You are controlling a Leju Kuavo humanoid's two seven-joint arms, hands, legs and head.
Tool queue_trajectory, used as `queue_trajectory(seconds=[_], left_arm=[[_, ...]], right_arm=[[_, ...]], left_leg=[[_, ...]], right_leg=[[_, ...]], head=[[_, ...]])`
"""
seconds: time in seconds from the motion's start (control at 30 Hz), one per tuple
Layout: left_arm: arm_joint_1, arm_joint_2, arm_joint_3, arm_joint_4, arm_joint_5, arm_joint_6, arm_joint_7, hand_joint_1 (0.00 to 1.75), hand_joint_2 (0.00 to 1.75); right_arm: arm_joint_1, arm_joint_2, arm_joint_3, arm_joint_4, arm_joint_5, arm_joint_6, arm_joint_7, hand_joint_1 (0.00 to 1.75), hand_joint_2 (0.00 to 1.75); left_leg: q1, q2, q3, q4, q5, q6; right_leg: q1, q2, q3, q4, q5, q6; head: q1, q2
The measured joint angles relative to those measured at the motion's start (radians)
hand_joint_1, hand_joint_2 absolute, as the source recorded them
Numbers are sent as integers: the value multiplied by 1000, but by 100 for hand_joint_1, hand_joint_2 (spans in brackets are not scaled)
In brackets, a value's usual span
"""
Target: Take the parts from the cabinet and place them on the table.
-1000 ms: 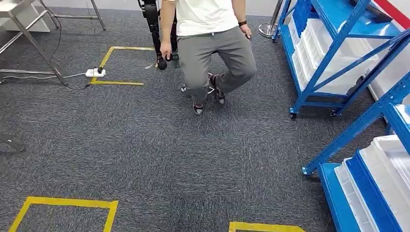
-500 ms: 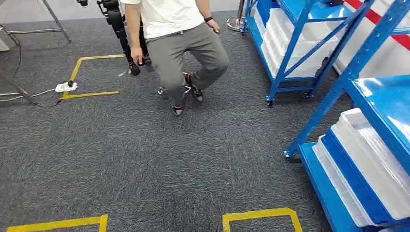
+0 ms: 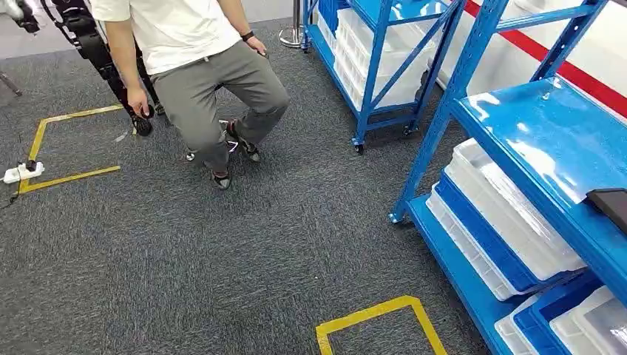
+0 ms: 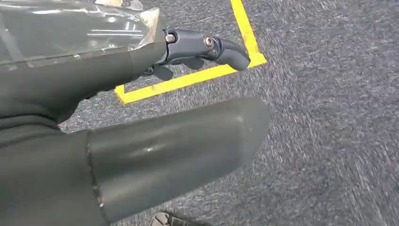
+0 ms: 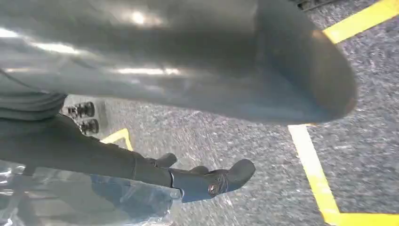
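The left hand (image 4: 141,61) hangs over grey carpet (image 4: 329,117) with its dark fingers (image 4: 207,47) stretched out and the thick thumb (image 4: 179,146) well apart from them; nothing is between them. A clear film lies over the back of the hand, and it looks more like a cover than a bag. The right hand (image 5: 84,146) is the same: fingers (image 5: 211,181) out nearly straight, thumb apart, holding nothing, with crumpled clear film at the finger roots. A line of yellow floor tape (image 4: 188,80) lies on the carpet under the left hand.

In the head view, the cabinet is a blue rack (image 3: 473,111) at the right. Stacked white trays (image 3: 510,214) sit on its lower shelf, with blue trays between them. A dark flat thing (image 3: 610,203) lies on the shelf above, at the picture's edge. I cannot see the parts themselves inside the trays. A second blue rack (image 3: 377,44) stands further off, and a person (image 3: 200,66) stands on the carpet near it.

The trays look like thin moulded plastic, so they are probably light, fairly stiff and smooth enough to slip. The raised rim on the near long side is the likely hold, thumb on top and fingers under. If only one end is lifted, a loaded tray may tip its contents. Loose parts would need a pinch across their narrowest side.
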Motion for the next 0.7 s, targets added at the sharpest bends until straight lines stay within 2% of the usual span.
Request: queue_trajectory(seconds=[0.03,0.07,0.1,0.13,0.17,0.2,0.23,0.27,0.3,0.33,0.37,0.4,0.43,0.47,0.53,0.57,0.6,0.63,0.67,0.7], left_arm=[[-2,0,0,0,0,0,0,0,0],[-4,-4,0,0,0,0,0,0,0],[-6,-5,0,0,0,0,0,0,0],[-5,-4,0,0,1,1,0,0,0],[-3,-4,0,0,2,2,2,0,0],[-3,-4,0,0,3,3,5,0,0],[-2,-4,0,0,3,4,6,0,0],[-2,-5,0,0,4,6,8,0,0],[-2,-6,0,0,5,8,9,0,0],[-2,-7,0,0,5,10,10,0,0],[-2,-9,0,0,5,11,11,0,0],[-2,-9,0,0,5,15,12,0,0],[0,-9,1,0,6,17,14,0,0],[0,-9,1,0,5,19,14,0,0],[-6,-11,1,0,6,19,14,0,0],[-8,-11,1,0,5,19,14,0,0],[-11,-11,1,0,5,19,14,0,0],[-10,-11,1,0,4,19,14,0,0],[-8,-11,1,0,3,18,14,0,0],[-4,-12,1,1,3,18,14,0,0]], right_arm=[[2,0,0,0,0,0,1,0,0],[3,-2,0,0,0,0,3,0,0],[4,-3,0,0,1,0,6,0,0],[2,-2,0,0,3,0,10,0,0],[-1,-2,0,0,5,0,11,0,0],[-1,-2,0,1,7,0,13,0,0],[-1,-1,0,1,8,0,13,0,0],[2,-1,0,1,10,0,13,0,0],[4,-1,0,1,11,0,13,0,0],[5,-2,0,1,12,0,13,0,0],[3,-4,0,1,14,0,13,0,0],[0,-3,0,1,14,0,12,0,0],[-4,-3,0,1,14,1,12,0,0],[-6,-2,0,1,14,1,10,0,0],[-2,-3,0,1,14,1,10,0,0],[-3,-3,0,1,14,1,10,0,0],[-2,-3,0,1,14,1,9,0,0],[-4,-3,0,1,14,2,10,0,0],[-5,-4,0,1,14,3,9,0,0],[-6,-5,1,1,14,6,9,0,0]], left_leg=[[-3,11,1,-4,4,8],[10,27,5,-23,17,22],[4,35,10,-30,21,26],[4,49,10,-31,22,31],[2,66,8,-31,22,31],[0,82,7,-31,22,31],[0,97,5,-31,21,30],[0,109,5,-31,20,29],[1,121,5,-31,20,28],[1,132,6,-31,18,26],[2,143,10,-31,16,22],[-1,154,16,-29,13,16],[-7,163,18,-27,5,6],[-8,171,23,-27,1,-2],[-4,192,34,-30,-1,-11],[-3,199,35,-29,-4,-15],[7,158,31,-11,-21,-27],[8,107,11,39,-60,-27],[8,80,-25,122,-111,-28],[8,70,-69,214,-153,-29]], right_leg=[[-3,10,-2,-3,3,7],[2,7,0,5,2,13],[0,-51,-13,31,-14,11],[2,-89,-41,86,-50,6],[-2,-106,-86,172,-92,3],[-5,-112,-126,250,-123,4],[-8,-114,-154,311,-141,11],[-9,-115,-155,317,-136,20],[-12,-118,-131,274,-116,31],[-14,-126,-86,194,-86,42],[-17,-147,-26,87,-53,51],[-18,-201,25,-4,-32,49],[-4,-214,22,-8,-21,40],[-4,-198,27,-7,-17,24],[2,-176,17,-6,-18,12],[-2,-169,19,-9,-16,6],[-26,-157,33,-11,-11,-4],[-24,-146,32,-11,-8,-15],[-21,-137,31,-11,-8,-22],[-17,-123,30,-11,-7,-25]], head=[[0,0],[2,0],[2,0],[11,0],[12,0],[12,0],[12,0],[13,0],[13,0],[14,0],[14,0],[15,0],[16,0],[12,0],[10,0],[11,0],[8,0],[4,0],[2,0],[3,0]])
